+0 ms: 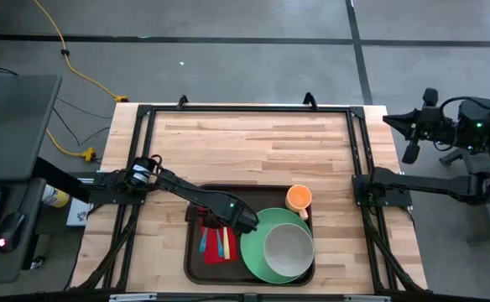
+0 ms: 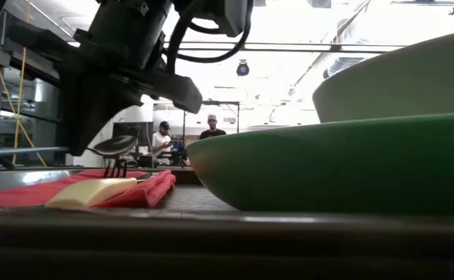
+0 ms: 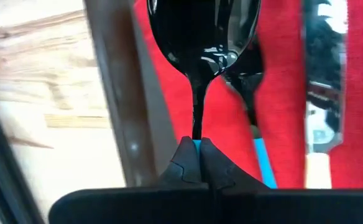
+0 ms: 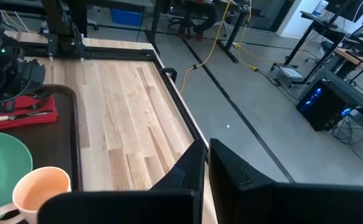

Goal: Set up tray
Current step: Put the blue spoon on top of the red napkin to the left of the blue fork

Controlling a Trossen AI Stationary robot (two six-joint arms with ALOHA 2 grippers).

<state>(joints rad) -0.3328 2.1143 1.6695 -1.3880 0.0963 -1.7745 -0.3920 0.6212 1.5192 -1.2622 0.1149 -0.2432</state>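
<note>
The dark brown tray [image 1: 196, 267] lies at the table's near edge. On its left part is a red napkin [image 1: 218, 254] with a knife [image 3: 321, 93] and another blue-handled utensil [image 3: 263, 163] on it. My left gripper [image 3: 197, 163] is over the napkin, shut on a spoon [image 3: 200, 37]; the low view shows its bowl [image 2: 114, 144] just above the cloth. A green plate [image 1: 253, 252] carrying a pale bowl [image 1: 289, 249] fills the tray's right part, with an orange cup [image 1: 299, 199] at the far right corner. My right gripper [image 4: 204, 169] is shut, off the table's right side. My left gripper pinches the spoon between its two fingers on the thin stem [image 3: 197, 134], where the metal meets the blue handle. The fingers point down across the spoon, whose bowl points away from them. The spoon is lifted clear of the napkin, roughly level.
Bare wood table [image 1: 253, 147] stretches beyond the tray to the far edge. A black frame [image 1: 245, 109] runs round the table. A desk with a keyboard and mouse [image 1: 10, 225] stands on the left. Two people [image 2: 165, 140] are far off in the room.
</note>
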